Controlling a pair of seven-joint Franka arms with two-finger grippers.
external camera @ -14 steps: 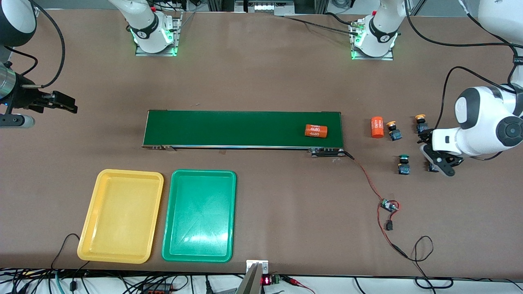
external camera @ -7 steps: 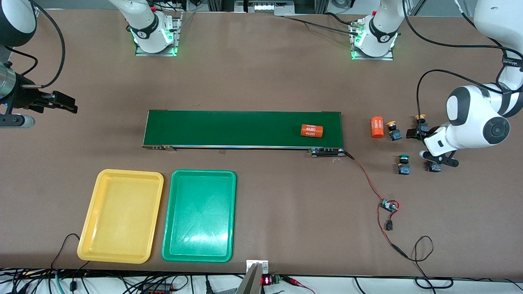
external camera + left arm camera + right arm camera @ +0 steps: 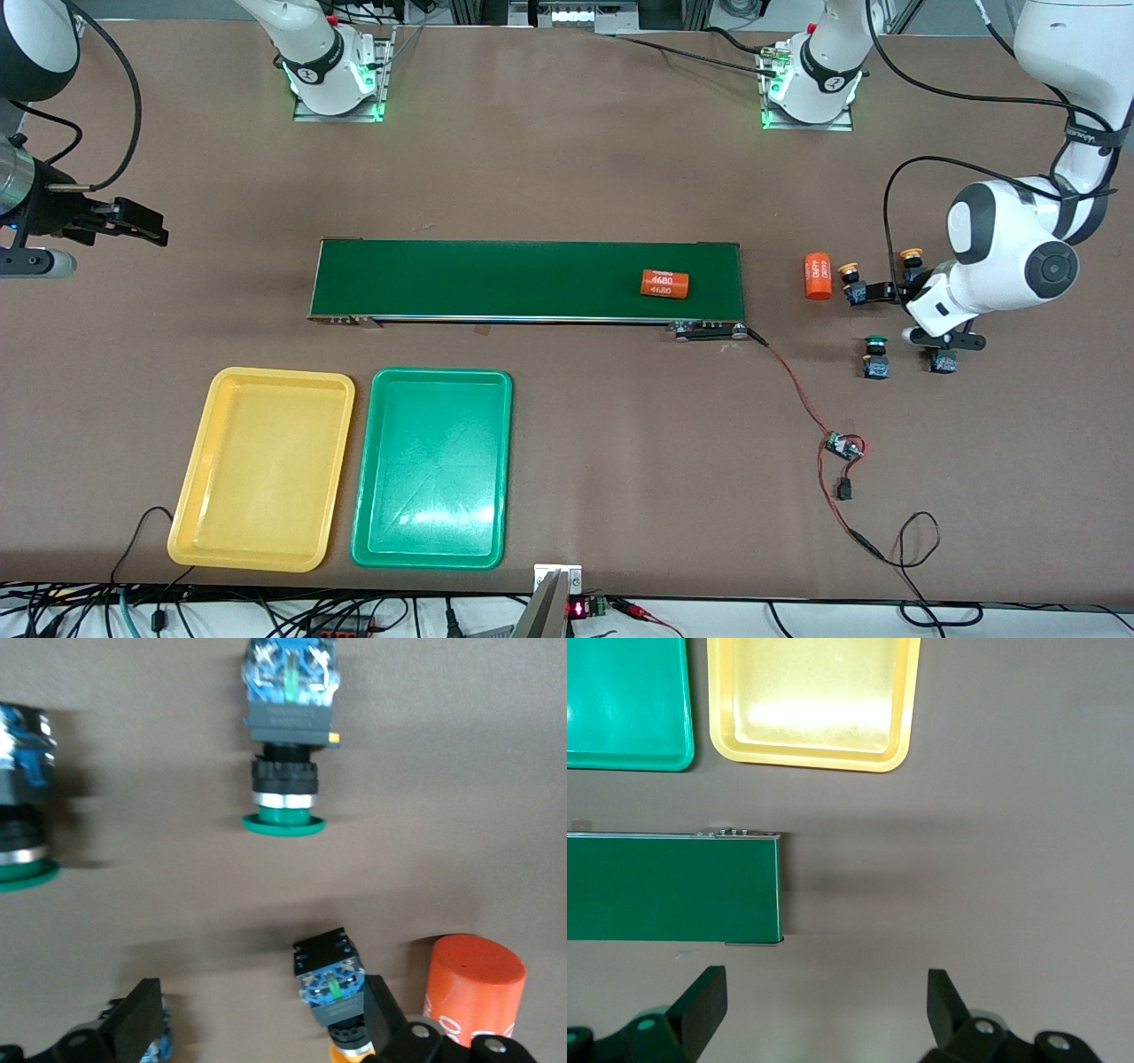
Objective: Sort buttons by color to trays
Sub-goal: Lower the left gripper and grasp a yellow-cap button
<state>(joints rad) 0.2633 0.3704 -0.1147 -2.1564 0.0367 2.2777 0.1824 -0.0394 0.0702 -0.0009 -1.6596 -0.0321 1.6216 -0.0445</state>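
Left end effector (image 3: pixel 895 310), fingers spread, over the buttons at the left arm's end of the surface (image 3: pixel 567 177); front view shows two yellow-capped buttons (image 3: pixel 852 282) and one green-capped (image 3: pixel 875 354), a fourth (image 3: pixel 943 361) part hidden; left wrist view shows both green caps (image 3: pixel 283 822) and an orange cylinder (image 3: pixel 469 992); right end effector (image 3: pixel 824 1010), spread, holding nothing, waits; yellow tray (image 3: pixel 261 470) and green tray (image 3: pixel 432 468) side by side, nearer the front camera than the conveyor belt (image 3: pixel 523 279).

Left gripper (image 3: pixel 912 312) low, jaws spread — right gripper (image 3: pixel 133 221) waits, jaws spread.
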